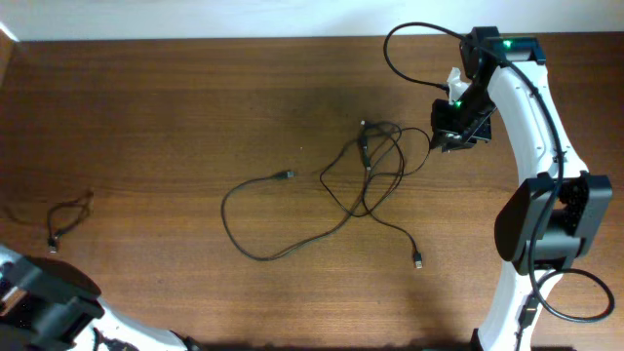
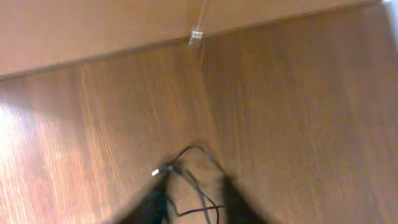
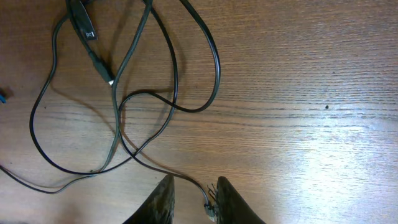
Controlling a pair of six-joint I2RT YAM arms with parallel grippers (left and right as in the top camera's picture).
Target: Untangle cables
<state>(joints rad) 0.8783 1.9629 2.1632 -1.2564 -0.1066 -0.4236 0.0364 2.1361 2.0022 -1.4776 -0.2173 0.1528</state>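
The tangled cables (image 1: 370, 166) lie in loose, crossing loops at the middle of the wooden bench (image 1: 175, 107). One strand runs left to a plug (image 1: 289, 175) and curves round the near side. Another trails toward the near right and ends in a second plug (image 1: 417, 261).

The right hand (image 1: 450, 135) sits just right of the clump. In its wrist view the right hand (image 3: 193, 202) is released, its fingers (image 3: 158, 202) apart, and a thin cable end with a small connector (image 3: 211, 208) lies between them, close to the right-side finger.

A short cable (image 1: 63, 219) lies well apart at the far left of the bench. The left hand (image 2: 196, 208) is blurred but appears released, with this cable (image 2: 186, 168) and its pale plug (image 2: 155, 172) just ahead of the spread fingers (image 2: 152, 205).
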